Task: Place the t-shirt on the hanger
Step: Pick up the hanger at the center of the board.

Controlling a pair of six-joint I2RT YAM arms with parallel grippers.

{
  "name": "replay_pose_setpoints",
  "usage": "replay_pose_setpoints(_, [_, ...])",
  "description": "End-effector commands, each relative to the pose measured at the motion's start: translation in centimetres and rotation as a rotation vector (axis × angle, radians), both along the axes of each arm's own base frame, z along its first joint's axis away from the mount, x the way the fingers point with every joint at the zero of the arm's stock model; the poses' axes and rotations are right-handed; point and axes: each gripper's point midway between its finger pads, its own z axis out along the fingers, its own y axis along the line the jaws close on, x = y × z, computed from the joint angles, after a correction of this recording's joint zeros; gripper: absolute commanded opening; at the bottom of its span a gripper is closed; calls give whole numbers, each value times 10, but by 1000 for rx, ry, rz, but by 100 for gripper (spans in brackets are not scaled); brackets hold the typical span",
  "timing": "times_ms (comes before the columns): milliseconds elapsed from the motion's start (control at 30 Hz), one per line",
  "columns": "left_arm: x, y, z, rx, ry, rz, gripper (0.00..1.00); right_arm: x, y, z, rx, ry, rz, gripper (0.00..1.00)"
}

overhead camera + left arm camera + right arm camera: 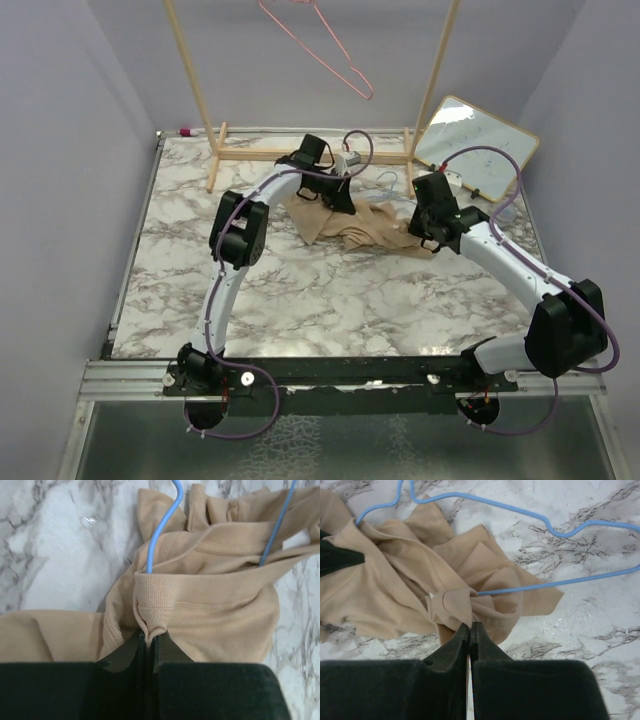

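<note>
We are mid-threading: the t-shirt (365, 228) lies crumpled on the table (300, 290), with the hanger (149, 560) partly inside its neck. The left tool (149, 637) and right tool (470, 627) each clench a fold of collar. Next, we judge, the fabric must be drawn over the wire's shoulders.

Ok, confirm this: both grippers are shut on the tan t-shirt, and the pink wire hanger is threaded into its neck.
Wrong hanger. The left wrist view shows the light-blue wire hanger running into the neck of the tan t-shirt; the pink wire hanger hangs up at the wooden rack. The left gripper and right gripper are indeed shut on the t-shirt.
</note>
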Motion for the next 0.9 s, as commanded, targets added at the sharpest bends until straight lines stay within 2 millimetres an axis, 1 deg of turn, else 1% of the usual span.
replay_pose_setpoints(0, [3,25,80,-62,-254,-13,0,-6,-1,-4,26,17,-29,1])
replay_pose_setpoints(33, [5,35,91,-68,-298,2,0,-7,-1,-8,35,24,-33,1])
replay_pose_setpoints(133, [4,57,117,-46,-424,16,0,-13,2,-19,66,50,-46,1])
replay_pose_setpoints(267, [2,87,139,28,-631,34,0,-19,5,-31,88,76,-51,1])
replay_pose_setpoints(333, [3,99,146,59,-695,62,0,-19,4,-33,88,81,-51,1])
replay_pose_setpoints(467, [5,117,155,65,-722,109,0,-19,4,-36,86,88,-53,1])
replay_pose_setpoints(567, [-2,127,162,52,-726,97,0,-19,2,-38,85,92,-59,1])
replay_pose_setpoints(633, [-12,131,169,26,-728,76,0,-17,-2,-39,72,87,-72,1])
replay_pose_setpoints(767, [-25,149,180,3,-743,77,0,-14,-15,-43,55,87,-118,1])
replay_pose_setpoints(833, [-27,158,177,6,-730,84,0,-12,-23,-47,54,92,-141,1])
replay_pose_setpoints(867, [-30,163,186,0,-746,90,0,-11,-27,-49,55,96,-146,1])
